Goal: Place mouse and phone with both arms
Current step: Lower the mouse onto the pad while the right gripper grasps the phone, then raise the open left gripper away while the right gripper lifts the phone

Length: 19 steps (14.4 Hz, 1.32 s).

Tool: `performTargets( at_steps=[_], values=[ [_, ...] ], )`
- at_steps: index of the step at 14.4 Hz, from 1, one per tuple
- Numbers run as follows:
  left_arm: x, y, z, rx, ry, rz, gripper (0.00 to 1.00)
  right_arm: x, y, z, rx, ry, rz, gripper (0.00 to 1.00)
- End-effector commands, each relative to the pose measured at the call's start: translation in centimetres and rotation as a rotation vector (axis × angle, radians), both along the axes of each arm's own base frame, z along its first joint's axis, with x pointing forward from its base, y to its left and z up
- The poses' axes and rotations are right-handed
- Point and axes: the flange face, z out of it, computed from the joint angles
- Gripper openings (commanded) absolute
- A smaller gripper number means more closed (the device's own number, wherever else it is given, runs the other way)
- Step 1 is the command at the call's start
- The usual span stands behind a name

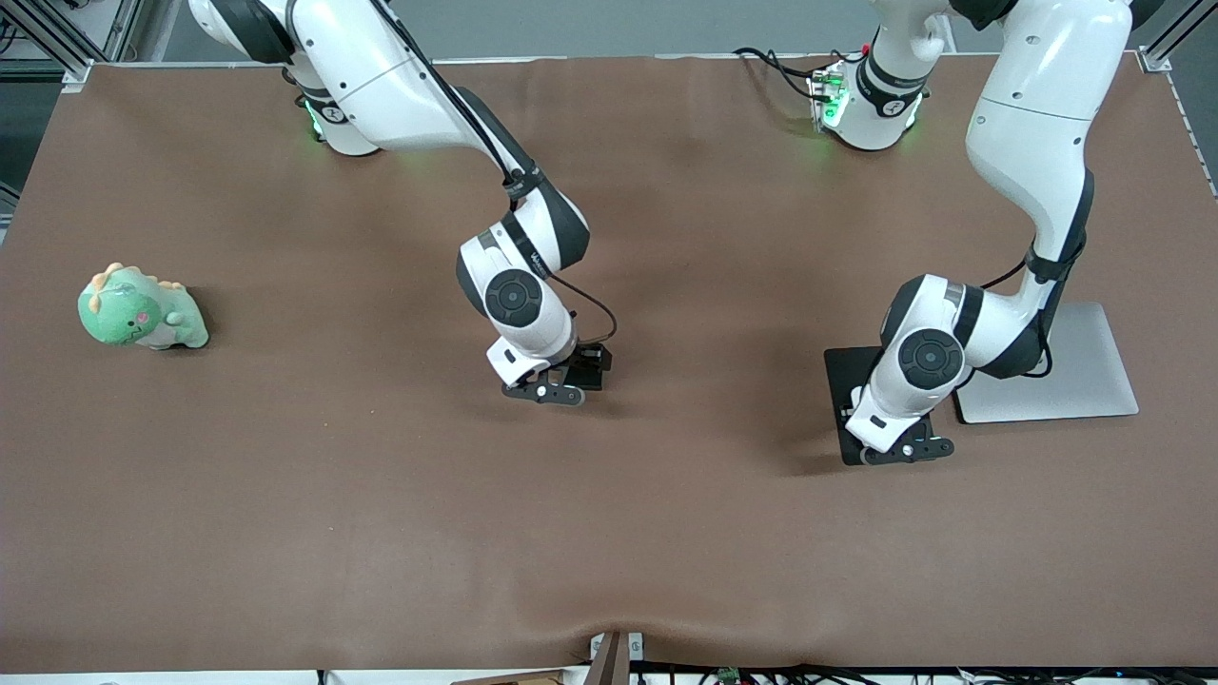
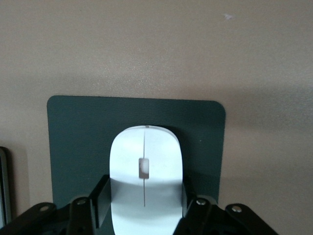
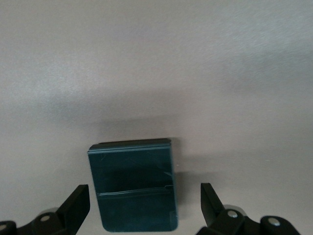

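Glossy white mouse (image 2: 145, 171) on mouse pad (image 2: 78, 127), light, slippery, left gripper (image 2: 144, 203) opening around its sides | black phone (image 3: 133, 188) on desk, rigid; right gripper (image 3: 144, 205) open, straddling, edges at 3 and 9 o'clock.

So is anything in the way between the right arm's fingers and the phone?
No, nothing visible. In the right wrist view the right gripper has its fingers spread wide on either side of the phone, with only bare table showing in the gaps. The phone lies flat on the table.
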Motion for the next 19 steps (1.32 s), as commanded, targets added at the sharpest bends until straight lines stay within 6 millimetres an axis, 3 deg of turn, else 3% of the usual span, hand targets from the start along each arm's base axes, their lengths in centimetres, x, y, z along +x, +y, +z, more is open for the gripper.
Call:
performTargets(
  at_steps=[1, 3, 5, 9, 11, 12, 16, 19],
  values=[
    [0.1, -0.2, 0.5, 0.004, -0.018, -0.027, 1.00, -0.4, 1.0, -0.8, 0.005, 0.008, -0.044, 1.00],
    [0.2, -0.5, 2.3, 0.003, -0.033, -0.016, 1.00, -0.9, 1.7, -1.1, 0.009, 0.003, -0.035, 1.00],
    [-0.5, -2.7, 5.6, 0.013, -0.010, -0.023, 1.00, -1.1, 1.8, -1.7, 0.001, 0.011, -0.042, 1.00],
    [-1.7, -4.7, 16.6, 0.045, -0.044, -0.047, 1.00, -2.4, 2.9, -2.9, -0.015, 0.022, -0.042, 1.00],
    [-2.5, -4.5, 22.6, 0.057, -0.105, -0.039, 1.00, -2.1, 3.0, -2.5, -0.018, 0.004, -0.001, 0.26],
    [-2.8, -4.3, 25.1, 0.067, -0.116, -0.044, 1.00, -1.5, 3.0, -1.9, -0.009, 0.002, -0.010, 0.00],
    [-3.1, -3.2, 35.1, 0.064, -0.039, -0.078, 1.00, 0.0, 2.6, 0.7, -0.010, 0.021, -0.025, 0.00],
    [-4.0, -2.4, 40.9, 0.028, -0.042, -0.067, 1.00, 2.3, -0.6, 2.6, -0.029, 0.042, -0.064, 0.00]
  ],
)
